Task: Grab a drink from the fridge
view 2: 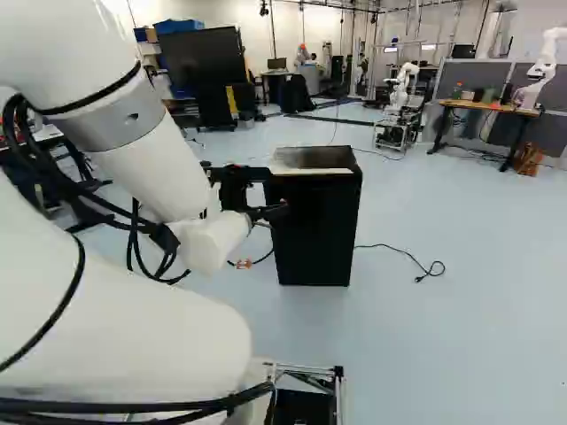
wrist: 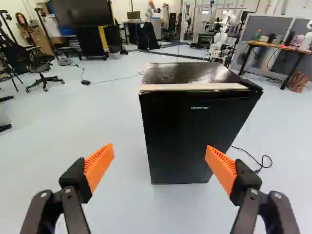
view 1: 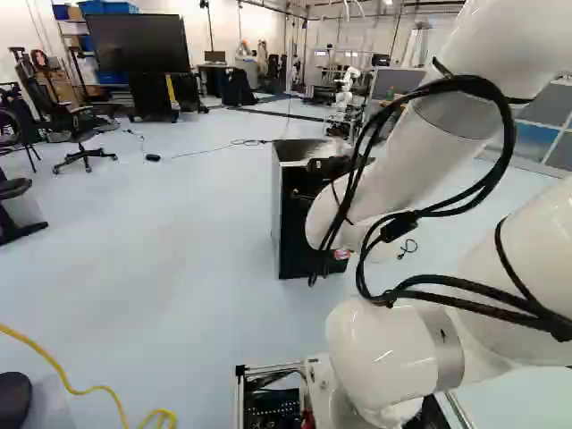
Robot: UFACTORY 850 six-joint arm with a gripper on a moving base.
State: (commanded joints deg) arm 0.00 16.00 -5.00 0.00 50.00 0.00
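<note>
Facing the near side of the black mini fridge, the end effector has its fingers spread wide.

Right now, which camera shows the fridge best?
The wrist view: the fridge shows large, top and nearly whole front. In the left base view the arm hides much of it; the right base view shows it smaller.

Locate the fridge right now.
Fridge stands on the floor ahead of the open gripper; in the right base view it's just right of the arm, with a black cord on its right.
</note>
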